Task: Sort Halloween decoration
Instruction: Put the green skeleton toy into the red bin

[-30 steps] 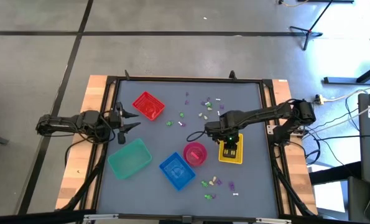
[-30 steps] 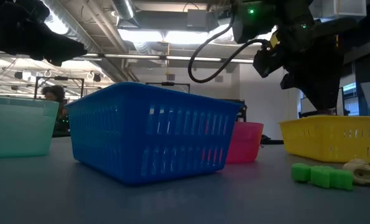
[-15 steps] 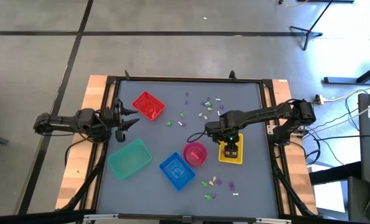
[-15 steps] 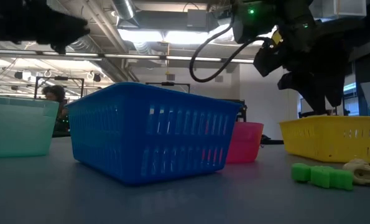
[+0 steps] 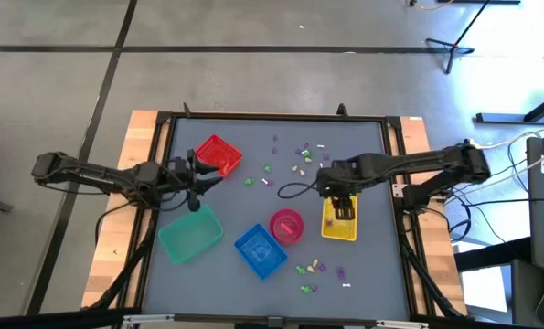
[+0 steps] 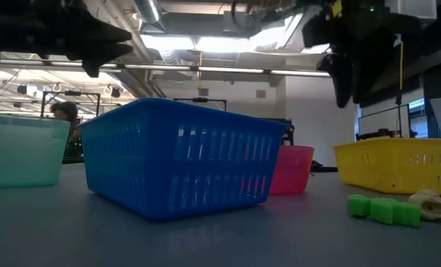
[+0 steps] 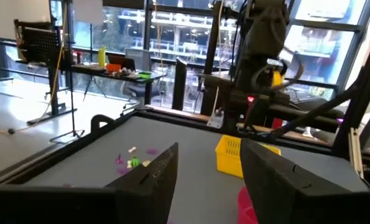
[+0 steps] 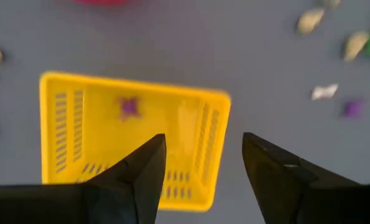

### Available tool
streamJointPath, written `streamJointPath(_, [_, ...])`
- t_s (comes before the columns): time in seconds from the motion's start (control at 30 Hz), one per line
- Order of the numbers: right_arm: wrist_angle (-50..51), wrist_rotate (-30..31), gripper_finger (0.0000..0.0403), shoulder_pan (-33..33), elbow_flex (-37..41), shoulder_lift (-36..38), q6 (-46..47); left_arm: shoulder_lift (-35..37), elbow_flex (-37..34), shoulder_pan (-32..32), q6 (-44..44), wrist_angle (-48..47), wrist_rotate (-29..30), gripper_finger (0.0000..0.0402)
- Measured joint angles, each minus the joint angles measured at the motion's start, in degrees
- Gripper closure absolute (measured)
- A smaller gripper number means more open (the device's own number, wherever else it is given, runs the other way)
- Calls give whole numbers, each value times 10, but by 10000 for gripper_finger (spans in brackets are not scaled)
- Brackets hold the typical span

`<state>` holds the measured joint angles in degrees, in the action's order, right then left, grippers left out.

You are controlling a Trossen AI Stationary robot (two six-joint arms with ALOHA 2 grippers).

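- The table has a grey top, a black frame and wooden edges; it stands on a grey floor.
- Dark lines cross the floor behind and left of the table.
- Stand legs and cables lie on the floor to the right of the table.
- Above the table hang ceiling pipes and bright lights.
- Beyond the table are big windows and a desk with small objects on it.

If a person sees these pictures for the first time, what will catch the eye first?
Most likely the bright baskets near the table's middle: red basket, teal basket, blue basket, pink bowl, yellow basket. The right gripper hangs open above the yellow one, where a purple trinket lies. The left gripper, open, hovers beside the red basket.
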<state>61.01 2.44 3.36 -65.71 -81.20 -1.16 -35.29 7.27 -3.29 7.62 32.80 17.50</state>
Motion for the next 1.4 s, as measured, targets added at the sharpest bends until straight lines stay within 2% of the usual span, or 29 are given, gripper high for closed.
streamJointPath(0.13, [-54, 0, 192, 0, 50, 65, -22, -71, 23, 0, 12, 47, 10, 244])
streamJointPath(0.4, [-135, 44, 192, -1, 159, 182, -22, -209, 165, 11, -5, 5, 14, 244])
streamJointPath(0.7, [-173, 61, 192, -51, 224, 251, -22, -351, 383, 52, 23, -239, 13, 244])
streamJointPath(0.9, [-173, 60, 192, -85, 228, 253, -22, -437, 505, 85, 39, -388, 8, 244])
streamJointPath(1.03, [-177, 61, 192, -92, 228, 251, -23, -488, 580, 120, 45, -480, -25, 244])
streamJointPath(1.23, [-177, 55, 192, -90, 227, 251, -23, -562, 666, 163, 45, -596, -88, 244])
streamJointPath(1.4, [-177, 55, 192, -90, 227, 251, -22, -609, 694, 180, 64, -678, -117, 244])
